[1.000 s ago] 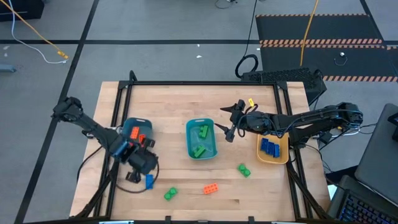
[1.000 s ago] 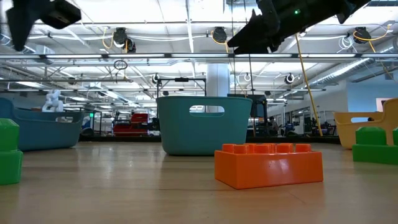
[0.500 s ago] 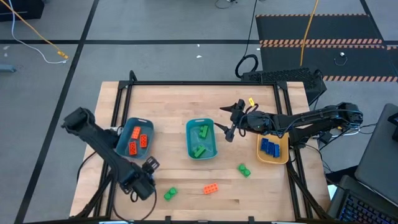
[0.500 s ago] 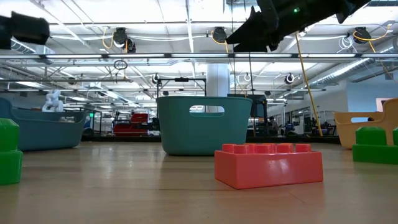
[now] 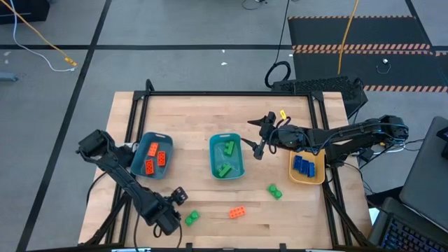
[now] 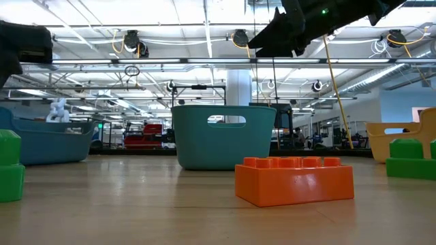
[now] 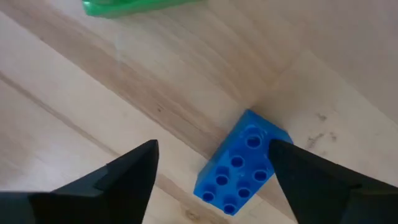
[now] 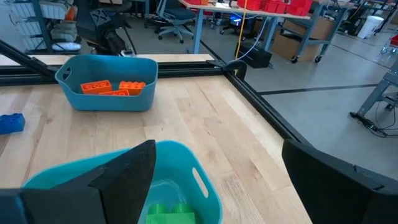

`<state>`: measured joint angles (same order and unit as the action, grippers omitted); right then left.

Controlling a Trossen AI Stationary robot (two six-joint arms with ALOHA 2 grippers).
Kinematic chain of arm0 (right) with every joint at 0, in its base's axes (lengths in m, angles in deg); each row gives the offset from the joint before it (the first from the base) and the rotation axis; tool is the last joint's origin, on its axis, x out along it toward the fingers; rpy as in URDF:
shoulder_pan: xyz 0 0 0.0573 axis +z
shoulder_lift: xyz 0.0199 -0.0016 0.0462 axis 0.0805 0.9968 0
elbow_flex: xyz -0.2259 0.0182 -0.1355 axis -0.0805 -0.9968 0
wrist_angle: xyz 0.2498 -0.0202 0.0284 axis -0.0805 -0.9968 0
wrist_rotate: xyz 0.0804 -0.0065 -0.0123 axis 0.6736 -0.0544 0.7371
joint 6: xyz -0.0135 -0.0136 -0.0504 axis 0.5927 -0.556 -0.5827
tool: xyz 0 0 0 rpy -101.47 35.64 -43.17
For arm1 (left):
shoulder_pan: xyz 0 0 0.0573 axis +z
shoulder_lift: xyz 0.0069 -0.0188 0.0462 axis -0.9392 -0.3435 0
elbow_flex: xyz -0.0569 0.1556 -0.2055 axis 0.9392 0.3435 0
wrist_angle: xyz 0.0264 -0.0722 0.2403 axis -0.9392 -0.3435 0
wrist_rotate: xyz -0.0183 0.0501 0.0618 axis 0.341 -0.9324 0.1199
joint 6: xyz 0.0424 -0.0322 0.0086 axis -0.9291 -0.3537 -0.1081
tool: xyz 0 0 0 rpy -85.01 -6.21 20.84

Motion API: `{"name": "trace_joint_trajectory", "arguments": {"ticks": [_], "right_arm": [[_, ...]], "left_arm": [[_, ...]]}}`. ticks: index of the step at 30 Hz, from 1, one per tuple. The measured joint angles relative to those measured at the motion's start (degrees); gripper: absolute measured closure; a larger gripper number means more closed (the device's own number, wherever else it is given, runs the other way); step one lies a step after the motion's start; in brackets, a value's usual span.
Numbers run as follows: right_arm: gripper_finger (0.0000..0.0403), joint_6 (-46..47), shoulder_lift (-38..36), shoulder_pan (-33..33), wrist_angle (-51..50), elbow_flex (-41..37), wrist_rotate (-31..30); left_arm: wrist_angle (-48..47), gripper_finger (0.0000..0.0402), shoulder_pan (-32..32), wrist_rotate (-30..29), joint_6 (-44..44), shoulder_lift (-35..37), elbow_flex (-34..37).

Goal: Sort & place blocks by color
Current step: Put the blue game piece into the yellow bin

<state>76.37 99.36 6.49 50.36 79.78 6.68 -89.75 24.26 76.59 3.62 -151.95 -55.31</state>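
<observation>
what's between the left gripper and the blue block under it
Nothing: in the left wrist view the open left gripper hangs over the blue block, with a green block off to one side.

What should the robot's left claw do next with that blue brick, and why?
Probably lower and close on it. The left claw is open right over the blue brick, which lies loose on the table, and the other blue bricks sit in the yellow bowl.

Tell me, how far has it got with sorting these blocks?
Mostly done: orange blocks in the left bin, green ones in the middle bin, blue ones in the bowl. The left gripper hangs open over a loose blue block. Two green blocks and an orange block remain.
</observation>
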Motion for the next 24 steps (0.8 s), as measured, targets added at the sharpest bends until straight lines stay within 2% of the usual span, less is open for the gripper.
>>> {"name": "trace_joint_trajectory", "arguments": {"ticks": [9, 14, 16, 18, 24], "right_arm": [[0.0062, 0.0, 0.0, 0.0, 0.5, 0.0, 0.0], [0.0062, 0.0, 0.0, 0.0, 0.7, 0.0, 0.0], [0.0062, 0.1, 0.0, 0.0, 0.7, 0.0, 0.0], [0.0062, 1.1, 0.0, 0.0, 0.7, 0.0, 0.0], [0.0062, 2.8, 0.0, 0.0, 0.7, 0.0, 0.0]], "left_arm": [[-8.2, 0.0151, -0.3, 1.2, -3.4, 2.4, 0.6], [-10.0, 0.0162, -0.3, 1.1, 0.0, 5.0, 0.5], [-10.0, 0.0162, -0.3, 1.1, 6.4, 5.3, 0.5], [-9.9, 0.0162, 0.2, 1.8, 16.6, 5.3, 0.5], [-7.4, 0.0163, 4.4, 3.1, 61.7, 5.3, 0.5]]}}
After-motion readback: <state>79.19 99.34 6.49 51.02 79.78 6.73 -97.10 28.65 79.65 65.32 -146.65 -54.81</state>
